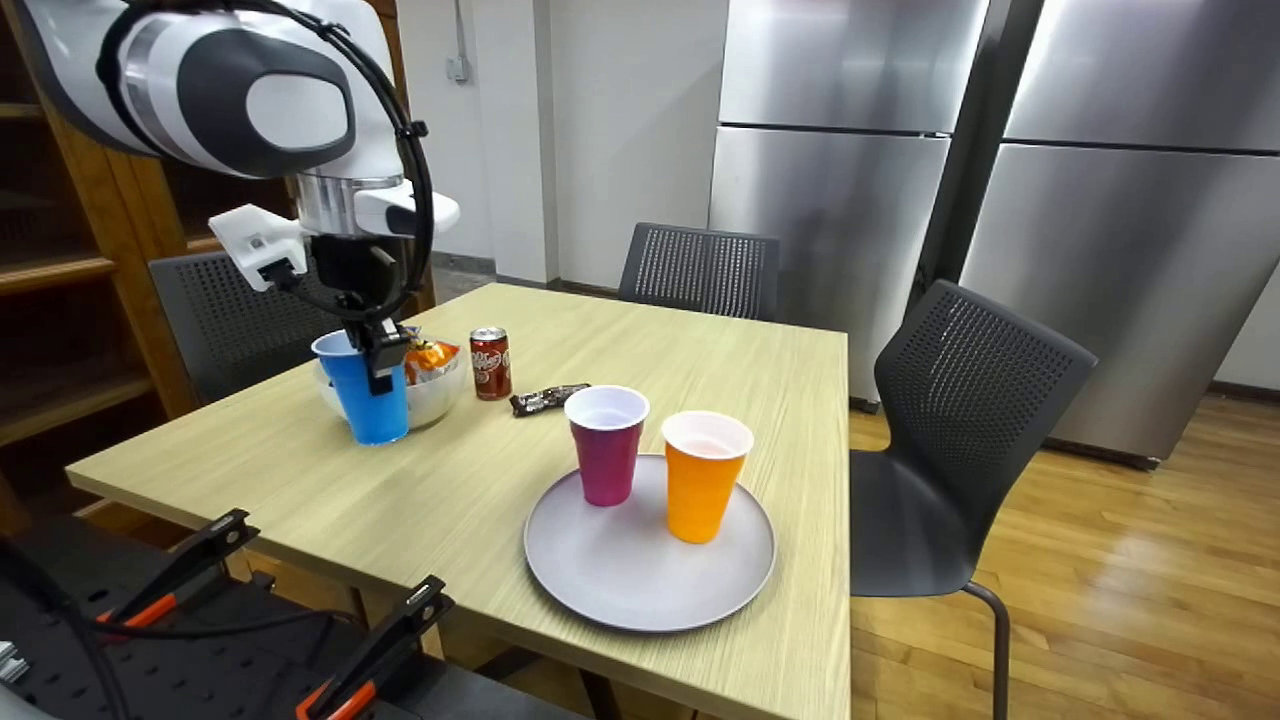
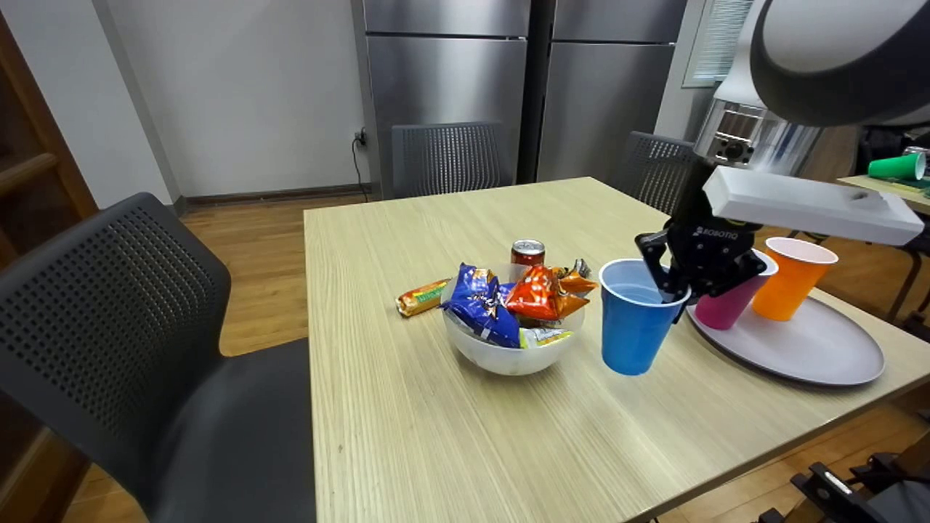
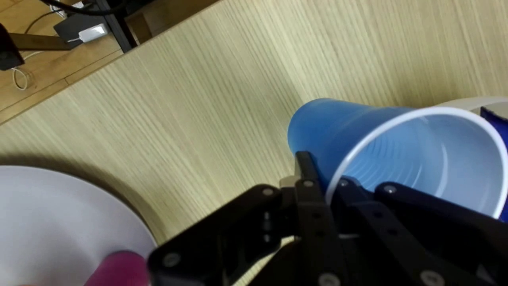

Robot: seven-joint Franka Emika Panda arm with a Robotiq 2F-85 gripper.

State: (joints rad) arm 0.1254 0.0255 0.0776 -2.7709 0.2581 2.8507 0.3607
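Note:
A blue plastic cup (image 2: 631, 338) with a white rim hangs from my gripper (image 3: 328, 179), which is shut on its wall. In the wrist view one finger (image 3: 306, 167) lies along the cup's outside and the second reaches inside past the rim; that second fingertip is partly hidden by the rim. The cup (image 1: 368, 400) leans a little in both exterior views, and whether its base touches the table I cannot tell. Close beside it stands a whitish bowl (image 2: 508, 359) of snack packets, with a blue bag (image 2: 479, 309) and a red-orange bag (image 2: 541, 294) on top.
A grey round plate (image 1: 610, 590) carries a magenta cup (image 1: 607, 460) and an orange cup (image 1: 703, 490). Near the bowl are a soda can (image 1: 490, 365), a dark wrapped bar (image 1: 548, 399) and an orange-green roll (image 2: 423, 297). Chairs (image 1: 960, 450) surround the table (image 1: 700, 350).

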